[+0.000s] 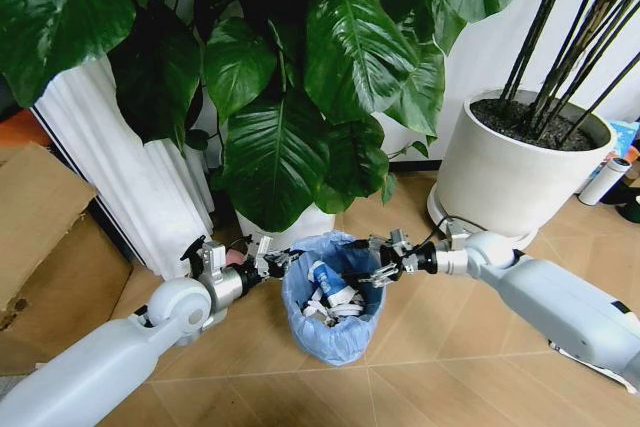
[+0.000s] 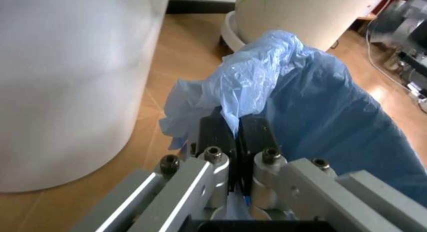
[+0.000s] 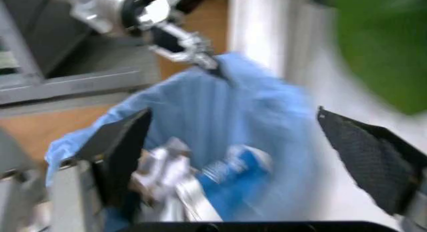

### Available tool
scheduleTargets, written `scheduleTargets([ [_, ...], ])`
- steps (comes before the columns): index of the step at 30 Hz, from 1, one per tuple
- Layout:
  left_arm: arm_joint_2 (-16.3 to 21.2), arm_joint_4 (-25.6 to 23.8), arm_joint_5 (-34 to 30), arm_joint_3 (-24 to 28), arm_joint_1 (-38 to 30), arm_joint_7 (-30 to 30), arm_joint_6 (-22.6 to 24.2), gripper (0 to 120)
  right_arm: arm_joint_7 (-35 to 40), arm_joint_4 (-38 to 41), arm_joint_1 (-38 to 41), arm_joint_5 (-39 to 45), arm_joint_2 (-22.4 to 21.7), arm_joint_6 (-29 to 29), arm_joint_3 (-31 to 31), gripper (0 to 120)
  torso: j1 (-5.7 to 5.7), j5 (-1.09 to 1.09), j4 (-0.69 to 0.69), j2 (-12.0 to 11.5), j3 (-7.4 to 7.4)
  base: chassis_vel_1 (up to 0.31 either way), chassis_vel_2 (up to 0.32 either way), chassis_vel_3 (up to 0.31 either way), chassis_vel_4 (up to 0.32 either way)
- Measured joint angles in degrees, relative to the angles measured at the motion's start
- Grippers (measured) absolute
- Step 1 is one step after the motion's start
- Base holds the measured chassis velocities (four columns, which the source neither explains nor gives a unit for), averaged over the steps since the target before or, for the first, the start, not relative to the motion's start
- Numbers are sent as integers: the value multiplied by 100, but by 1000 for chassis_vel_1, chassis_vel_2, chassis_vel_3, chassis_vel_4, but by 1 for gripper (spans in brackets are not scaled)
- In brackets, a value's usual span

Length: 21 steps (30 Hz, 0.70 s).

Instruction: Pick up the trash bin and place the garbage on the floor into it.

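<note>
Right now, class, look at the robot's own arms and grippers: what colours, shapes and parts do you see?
Both arms are smooth pale grey-white tubes with rounded joints. The left gripper and right gripper are bare silver metal brackets with bolt heads and black fittings. The left fingers carry black rectangular pads; the right fingers have dark, textured, pointed pads.

bin mouth (image 1: 335,252) open above | plant leaves (image 1: 300,97) crowd behind

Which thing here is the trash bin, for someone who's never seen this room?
Find the big leafy plant. On the wooden floor before it stands the trash bin, between both pincers. Unlike the large white pot, it's small with a crinkled blue bag.
</note>
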Motion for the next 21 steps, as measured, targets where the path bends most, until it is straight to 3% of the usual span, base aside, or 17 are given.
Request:
scheduleTargets([
  [2, 7, -10, 21, -65, 65, 1, 1, 0, 164, 86, -315, 16, -192, -18, 391, 97, 0, -1, 0, 0, 0, 0, 0, 0, 0],
  [3, 13, -56, 47, -210, 190, 6, 1, 0, 535, 276, -1140, 31, -525, -60, 1281, 100, 0, -2, -2, 0, -1, 0, 0, 0, 0],
  [4, 13, -56, 47, -210, 190, 6, 1, 0, 535, 276, -1140, 31, -525, -60, 1281, 100, 0, -2, -2, 0, -1, 0, 0, 0, 0],
  [7, 45, -129, 68, -354, 312, 22, 0, 0, 1118, 543, -2661, -55, -741, -94, 2951, 100, 0, -1, -5, 1, -1, 0, 0, 0, 0],
  [9, 51, -138, 69, -369, 327, 26, 0, 0, 1197, 581, -2903, -66, -741, -95, 3185, 100, -1, -3, -4, 0, -1, 0, 0, 0, 0],
  [10, 77, -173, 75, -442, 388, 35, 0, 0, 1496, 692, -3621, -161, -687, -105, 3838, 100, 0, -3, -5, 0, -1, 0, 0, 0, 0],
  [13, 136, -271, 78, -652, 565, 38, -1, 0, 2159, 939, -4678, -345, -401, -138, 4799, 100, -1, 1, -2, 1, -1, 0, 0, 0, 0],
  [14, 136, -271, 78, -652, 565, 38, -1, 0, 2159, 939, -4678, -345, -401, -138, 4799, 100, -1, 1, -2, 1, -1, 0, 0, 0, 0],
  [15, 155, -299, 87, -718, 638, 38, -1, 0, 2387, 1022, -4949, -439, -245, -138, 5052, 100, -1, -6, -1, 1, -1, 0, 0, 0, 0],
  [18, 195, -395, 153, -943, 889, 38, -4, 0, 3037, 1162, -5429, -776, 376, -19, 5568, 100, -1, 2, 1, 1, -1, 0, 0, 0, 0],
  [19, 195, -395, 153, -943, 889, 38, -4, 0, 3037, 1162, -5429, -776, 376, -19, 5568, 100, -1, 2, 1, 1, -1, 0, 0, 0, 0],
  [21, 197, -417, 209, -1043, 1023, 38, -18, 0, 3182, 1182, -5652, -978, 794, 2, 5844, 100, -1, -1, 0, 1, 0, 0, 0, 0, 0],
])
